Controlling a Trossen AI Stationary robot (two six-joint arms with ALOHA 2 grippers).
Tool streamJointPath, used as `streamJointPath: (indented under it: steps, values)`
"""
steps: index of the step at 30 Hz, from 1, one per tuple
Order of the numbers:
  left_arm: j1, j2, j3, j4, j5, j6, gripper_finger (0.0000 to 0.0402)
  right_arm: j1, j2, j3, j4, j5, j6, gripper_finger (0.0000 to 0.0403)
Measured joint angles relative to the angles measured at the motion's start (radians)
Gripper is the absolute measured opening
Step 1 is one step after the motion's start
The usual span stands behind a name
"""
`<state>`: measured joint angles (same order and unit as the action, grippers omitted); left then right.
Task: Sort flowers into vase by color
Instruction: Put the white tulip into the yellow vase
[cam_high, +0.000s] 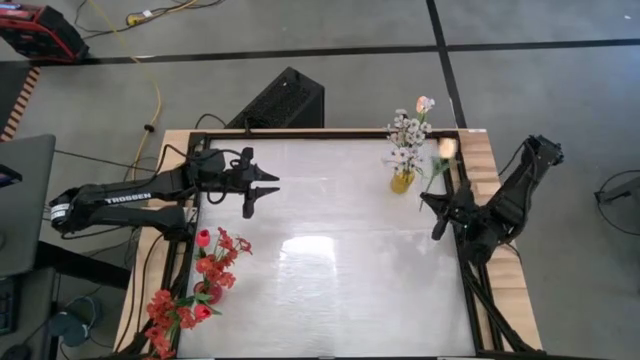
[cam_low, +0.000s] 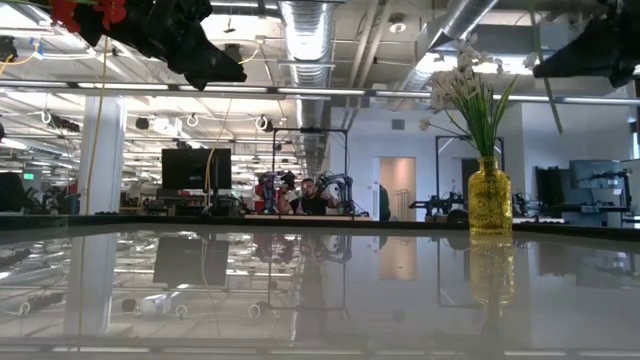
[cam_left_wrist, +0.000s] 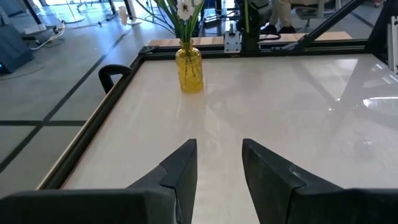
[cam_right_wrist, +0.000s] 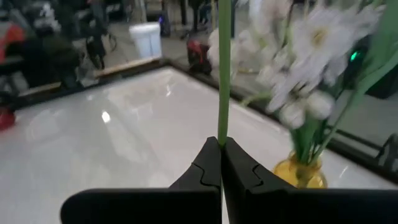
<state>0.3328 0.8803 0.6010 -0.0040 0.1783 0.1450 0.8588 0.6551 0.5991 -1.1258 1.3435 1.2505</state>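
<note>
We see the right gripper (cam_right_wrist: 221, 163) pinching a green stem (cam_right_wrist: 223, 74), its bloom cut off overhead. Left gripper (cam_left_wrist: 217, 168) hangs part-open and empty at nine o'clock; the yellow vase (cam_high: 402, 180) sits at one.

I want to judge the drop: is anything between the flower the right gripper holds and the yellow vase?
No separate obstacle shows. The right gripper has its jaws shut on a green stem beside the yellow vase. Only the white flowers already in the vase crowd its mouth. The left gripper hovers across the table.
</note>
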Motion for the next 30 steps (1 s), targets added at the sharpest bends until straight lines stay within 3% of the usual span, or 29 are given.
streamJointPath:
  steps: [8,17,21,26,30]
  values:
    - [0.0,0.0,0.0,-0.004,0.0,-0.001,0.0116,0.001,-0.012,0.02,-0.026,0.038,-0.042,0.0021]
    - [0.0,0.0,0.0,-0.005,0.0,-0.011,0.0116,-0.003,-0.013,0.111,-0.109,-0.049,-0.051,0.0021]
    - [0.0,0.0,0.0,-0.004,0.0,-0.003,0.0116,-0.004,0.014,0.131,0.006,-0.129,-0.093,0.0021]
    - [0.0,0.0,0.0,0.008,-0.001,0.005,0.0116,-0.004,0.14,0.165,0.249,-0.236,-0.229,0.0021]
    - [0.0,0.0,0.001,0.015,0.0,0.022,0.0116,-0.007,0.277,0.248,0.271,-0.241,-0.214,0.0021]
